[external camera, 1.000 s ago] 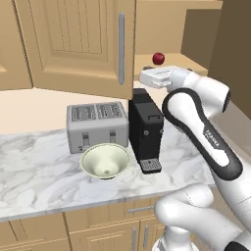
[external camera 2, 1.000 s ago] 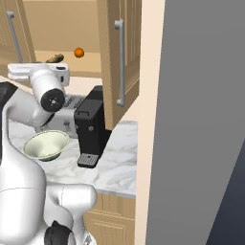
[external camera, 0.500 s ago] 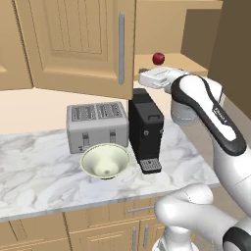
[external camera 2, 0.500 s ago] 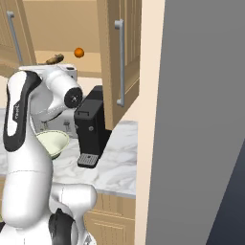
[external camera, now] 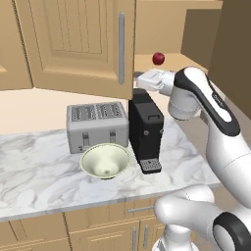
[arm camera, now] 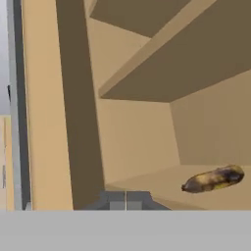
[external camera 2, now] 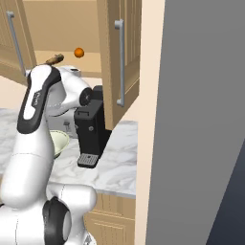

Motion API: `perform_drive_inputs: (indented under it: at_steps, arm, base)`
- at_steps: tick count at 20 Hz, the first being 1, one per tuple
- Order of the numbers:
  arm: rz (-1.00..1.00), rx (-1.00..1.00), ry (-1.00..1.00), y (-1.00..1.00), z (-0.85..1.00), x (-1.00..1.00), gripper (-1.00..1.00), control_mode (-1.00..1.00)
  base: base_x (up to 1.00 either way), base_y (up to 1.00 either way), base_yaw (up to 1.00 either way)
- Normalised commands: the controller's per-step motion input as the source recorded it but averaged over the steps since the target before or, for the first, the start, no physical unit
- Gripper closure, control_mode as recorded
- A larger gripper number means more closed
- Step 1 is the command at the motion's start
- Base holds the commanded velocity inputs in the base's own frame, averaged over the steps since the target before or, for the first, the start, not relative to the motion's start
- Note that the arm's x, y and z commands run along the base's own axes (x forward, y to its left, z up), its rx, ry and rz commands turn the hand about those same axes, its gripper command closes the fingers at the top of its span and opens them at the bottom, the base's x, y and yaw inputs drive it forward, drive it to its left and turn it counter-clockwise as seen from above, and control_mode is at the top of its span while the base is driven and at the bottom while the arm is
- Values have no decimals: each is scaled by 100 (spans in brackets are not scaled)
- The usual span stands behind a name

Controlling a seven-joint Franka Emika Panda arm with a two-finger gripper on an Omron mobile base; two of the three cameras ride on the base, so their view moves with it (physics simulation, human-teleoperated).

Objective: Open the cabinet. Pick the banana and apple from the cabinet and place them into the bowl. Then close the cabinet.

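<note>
Since a second ago, we've swung the elbow up and right while the hand stays at the open cabinet (external camera: 78, 44) edge. Our gripper (arm camera: 126, 201) is fully closed, holding nothing. Bowl (external camera: 105, 161) sits by the toaster (external camera: 96, 126); banana (arm camera: 213, 179) and apple (external camera: 158, 59) lie on the shelf.

Light-wood cabinet (external camera: 73, 44), dark-red apple (external camera: 158, 59), yellow-brown banana (arm camera: 213, 179), cream-green bowl (external camera: 105, 160), grey-veined white marble desk (external camera: 39, 171)
</note>
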Motion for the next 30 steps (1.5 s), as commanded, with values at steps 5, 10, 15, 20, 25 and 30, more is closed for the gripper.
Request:
perform_drive_inputs:
  at_steps: [5, 10, 15, 20, 25, 30]
  arm:
    - [11, 0, 0, 44, 0, 0, 100, -100]
    - [10, 0, 1, 40, 0, 0, 100, -100]
    - [10, -1, 0, 37, 0, -1, 100, -100]
    - [11, -5, -1, 49, 0, -40, 100, -100]
    - [9, -6, -5, 51, 0, -68, 100, -100]
    - [6, -3, -4, 45, 0, -60, 100, -100]
  base:
    - [0, 0, 0]
    - [0, 0, 0]
    - [0, 0, 0]
    - [0, 0, 0]
    - [0, 0, 0]
    - [0, 0, 0]
